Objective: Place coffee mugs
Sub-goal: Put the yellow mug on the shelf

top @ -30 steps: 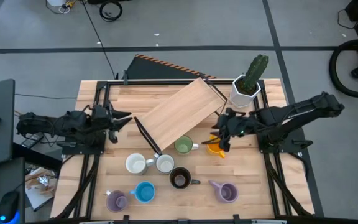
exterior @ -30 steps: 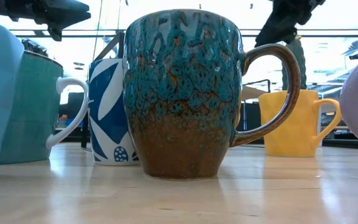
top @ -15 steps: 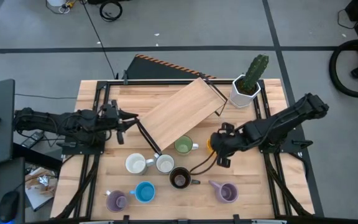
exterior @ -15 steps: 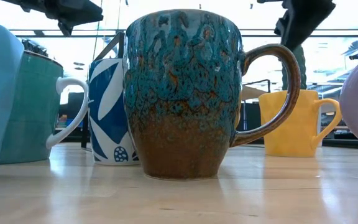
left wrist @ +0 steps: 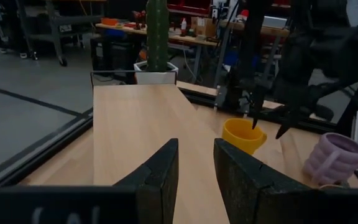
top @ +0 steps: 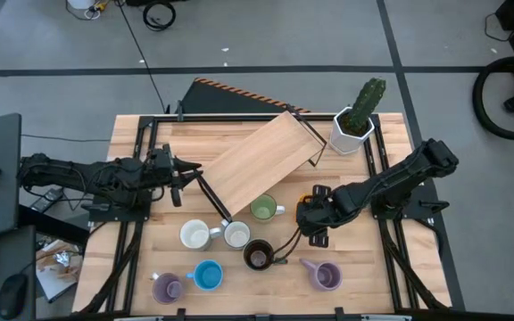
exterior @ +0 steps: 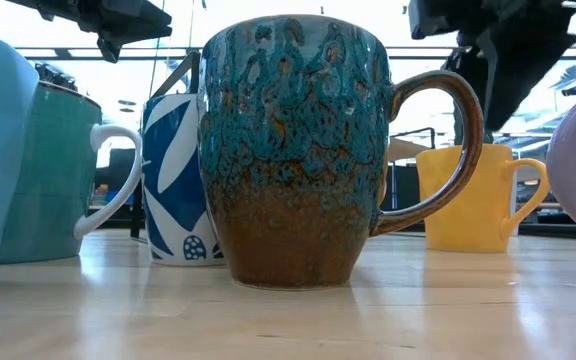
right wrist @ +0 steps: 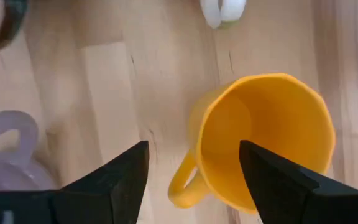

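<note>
The right gripper [top: 311, 223] hangs above the orange mug [right wrist: 263, 140], fingers spread wide w/ nothing held. In the right wrist view the mug stands upright on the table [top: 364, 259] below the two fingers [right wrist: 114, 180], mostly toward the right one, not touching them; its handle points toward the wrist.

Around this gripper the room is tight on one side: the green mug [top: 262, 209] stands just beside it toward the table centre, and the dark brown mug [top: 258, 256] is near, on the front side, w/ its handle turned toward the gripper. A purple mug [top: 326, 275] is near too, toward the front edge. On the outer side, toward the right table edge, the wood is bare. The cactus pot [top: 352, 131] is well apart, at the far right corner.

The left gripper [top: 179, 175] waits near the left edge, fingers narrow and apart by a small gap, holding nothing. It is just beside the corner of the tilted wooden board [top: 257, 163], which lies diagonal across the far half.

Other mugs, all well apart from the right gripper: two white mugs [top: 194, 235] [top: 236, 234] side by side, the blue mug [top: 207, 275] and a 2nd purple mug [top: 166, 287] close to the front edge.
</note>
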